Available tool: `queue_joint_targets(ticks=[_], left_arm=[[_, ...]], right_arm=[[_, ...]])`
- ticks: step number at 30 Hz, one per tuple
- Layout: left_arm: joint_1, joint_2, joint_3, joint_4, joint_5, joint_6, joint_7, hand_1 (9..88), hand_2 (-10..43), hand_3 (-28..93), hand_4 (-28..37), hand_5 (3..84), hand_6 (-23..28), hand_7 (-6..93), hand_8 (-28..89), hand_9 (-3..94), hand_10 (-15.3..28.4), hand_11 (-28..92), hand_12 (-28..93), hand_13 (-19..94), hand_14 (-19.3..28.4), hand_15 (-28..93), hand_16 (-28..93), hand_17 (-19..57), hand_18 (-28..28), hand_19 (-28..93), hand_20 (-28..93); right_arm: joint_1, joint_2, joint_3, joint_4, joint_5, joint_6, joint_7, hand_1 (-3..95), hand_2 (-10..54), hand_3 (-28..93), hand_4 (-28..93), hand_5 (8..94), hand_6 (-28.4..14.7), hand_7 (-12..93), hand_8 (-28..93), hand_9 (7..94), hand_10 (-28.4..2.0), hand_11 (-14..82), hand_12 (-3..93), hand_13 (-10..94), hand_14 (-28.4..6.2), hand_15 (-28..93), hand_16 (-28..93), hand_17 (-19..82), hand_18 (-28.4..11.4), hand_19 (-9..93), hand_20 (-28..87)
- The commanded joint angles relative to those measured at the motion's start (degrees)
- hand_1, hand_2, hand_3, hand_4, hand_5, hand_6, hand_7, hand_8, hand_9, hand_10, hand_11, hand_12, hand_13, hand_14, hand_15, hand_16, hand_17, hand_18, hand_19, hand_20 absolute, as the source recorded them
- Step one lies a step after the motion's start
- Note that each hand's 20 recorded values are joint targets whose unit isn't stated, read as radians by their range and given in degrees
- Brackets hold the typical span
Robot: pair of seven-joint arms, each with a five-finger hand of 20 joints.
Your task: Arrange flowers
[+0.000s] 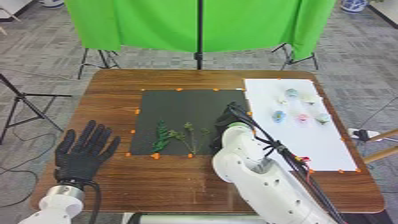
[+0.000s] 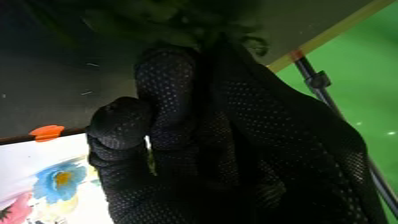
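- The right hand (image 1: 233,124) is over the board's right part, its fingers (image 2: 167,67) curled narrow against the thumb, apparently pinching a small sprig (image 2: 258,46); the stem is hidden, so the grip's firmness cannot be told.
- Just beside, on the black board (image 1: 182,100), lie a dark frond (image 1: 162,138) and two thin stems (image 1: 189,136), their leafy ends away from the robot.
- To the right of the board, the white sheet (image 1: 329,155) carries the flowers, among them a blue one (image 1: 279,116), a pink one (image 1: 302,118) and a pale blue one (image 1: 291,93), lying apart from one another.
- Orange tabs (image 1: 155,156) sit along the board's edge on the brown worktop (image 1: 115,85).
- The left hand (image 1: 80,162) hovers over the worktop's left side, fingers spread wide and holding nothing, well apart from the sprig.
- The step in hand looks to be laying out the greenery, with the flowers to follow.
- Next, the sprig's stem wants lining up beside the thin stems, then a gentle opening of the fingers and a straight lift, lest the glove's mesh snag a leaf and drag the layout askew.
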State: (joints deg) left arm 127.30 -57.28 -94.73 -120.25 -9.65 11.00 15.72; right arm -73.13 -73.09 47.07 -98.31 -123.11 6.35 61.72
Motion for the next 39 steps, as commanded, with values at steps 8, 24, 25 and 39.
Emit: queue_joint_targets(ticks=[8,24,25,39], left_arm=[[1.04,-0.42,0.36,0.17,-0.54,0.41,0.92,29.2,13.5,74,-28.3,42.4,6.5,20.4,-12,39.9,15.3,26,12,33,15.2,42,-6,-4.5,15.2,39,19],[2.85,-1.69,-0.72,-0.4,-0.61,-0.47,2.03,29.2,13.4,74,-28.3,42.5,6.7,20.2,-12,39.9,15.3,26,12,33,15.3,42,-6,-4.6,15.2,39,19],[2.83,-1.66,-0.75,-0.38,-0.67,-0.45,1.98,29.2,13.4,74,-28.3,42.5,6.7,20.2,-12,39.9,15.3,26,12,33,15.3,42,-6,-4.6,15.2,39,19],[2.88,-1.7,-0.56,-0.39,-0.64,-0.04,1.13,29.2,13.7,73,-28.3,42.5,6.5,20.6,-12,39.9,15.3,26,12,33,15.3,42,-6,-4.6,15.2,39,19]], right_arm=[[-1.33,2.15,0.9,-1.77,2.11,-0.19,0.25,43.3,-9.5,78,-24,57.5,-11.0,13,-7,67.2,-21.3,26.3,22.5,67,-14.5,61,33,41,-27.6,93,38],[-12.69,15.8,8.35,-18.81,-1.99,-9.88,-10.11,41.3,-4.5,76,-18,61.0,-10.0,14,-7,63.9,-23.1,22.2,21.0,62,-16.7,63,30,39,-27.0,93,39],[-13.99,16.98,8.5,-19.53,-3.85,-9.76,-10.53,43.2,-6.7,77,-18,61.4,-9.4,15,-7,64.3,-22.3,22.3,21.1,63,-16.4,63,30,39,-26.9,93,38],[-21.07,17.05,13.01,-23.03,0.14,-20.63,-10.88,54.0,-4.8,74,-17,69.9,-7.1,22,15,72.5,-18.2,19.2,32.5,65,-11.9,56,43,38,-25.9,92,38]])
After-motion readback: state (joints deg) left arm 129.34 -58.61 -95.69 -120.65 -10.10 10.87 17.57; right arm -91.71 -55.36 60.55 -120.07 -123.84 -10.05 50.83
